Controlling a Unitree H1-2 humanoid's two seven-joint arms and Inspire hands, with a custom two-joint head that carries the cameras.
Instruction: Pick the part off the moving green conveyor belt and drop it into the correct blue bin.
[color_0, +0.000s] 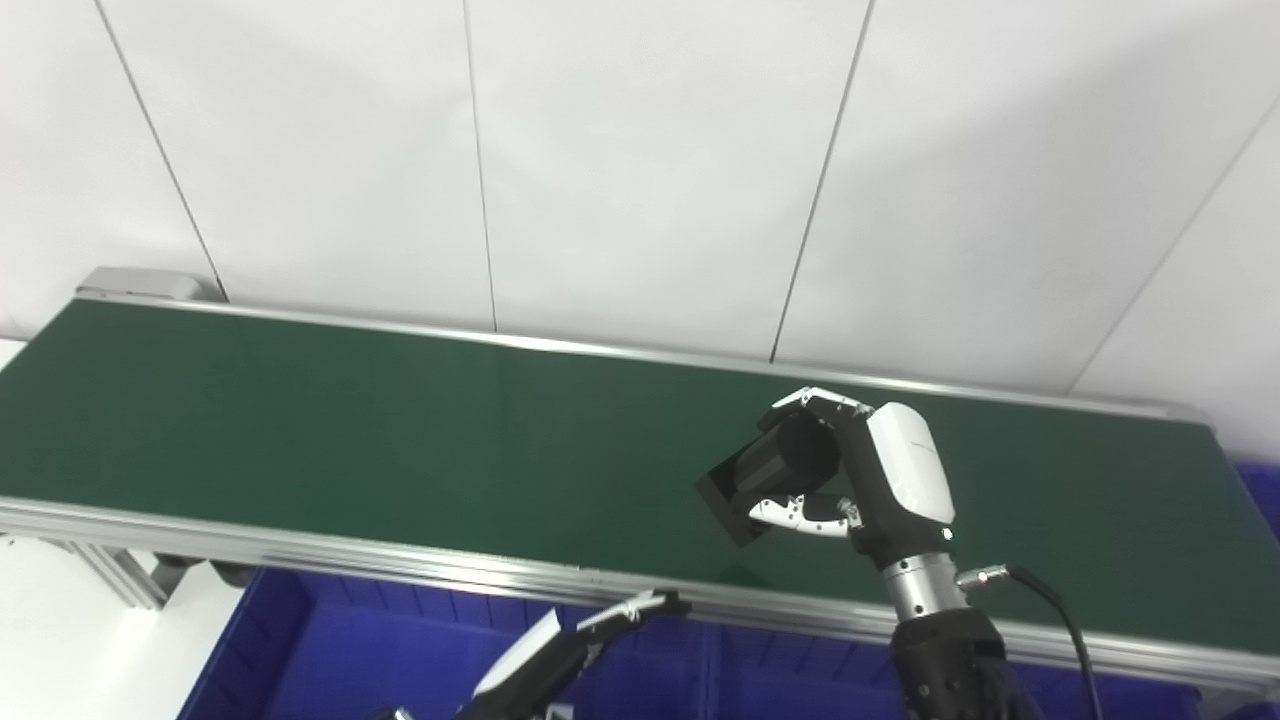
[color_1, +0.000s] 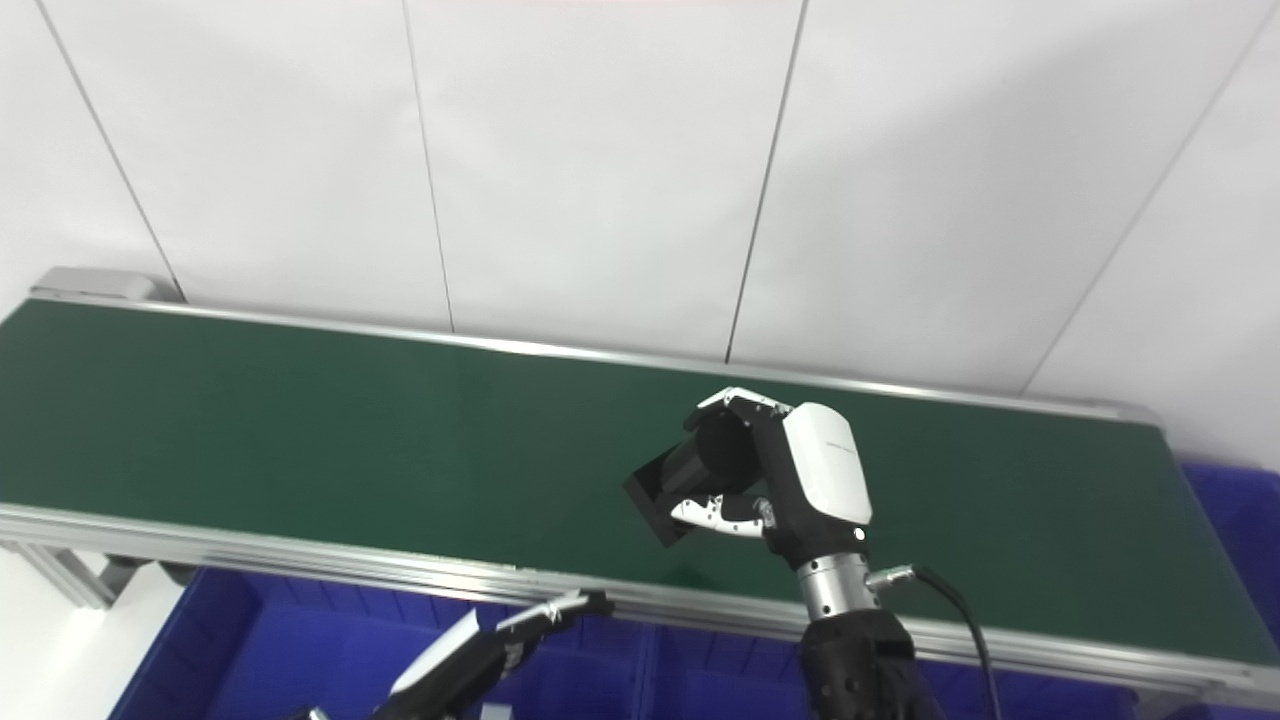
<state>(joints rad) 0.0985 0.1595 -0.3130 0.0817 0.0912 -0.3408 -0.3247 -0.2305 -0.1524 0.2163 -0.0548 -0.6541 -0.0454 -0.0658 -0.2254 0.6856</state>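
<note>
While the right hand (color_0: 880, 470) grips the black part (color_0: 765, 475), its long axis slants down-left over the belt (color_0: 300, 420); the left hand's (color_0: 600, 625) state is unclear.

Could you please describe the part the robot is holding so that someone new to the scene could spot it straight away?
Find the long green conveyor belt running along the white wall. Over its right half, the right hand has its fingers wrapped around the part: a black cylinder with a square black end plate pointing left, the only loose object near the belt.
</note>
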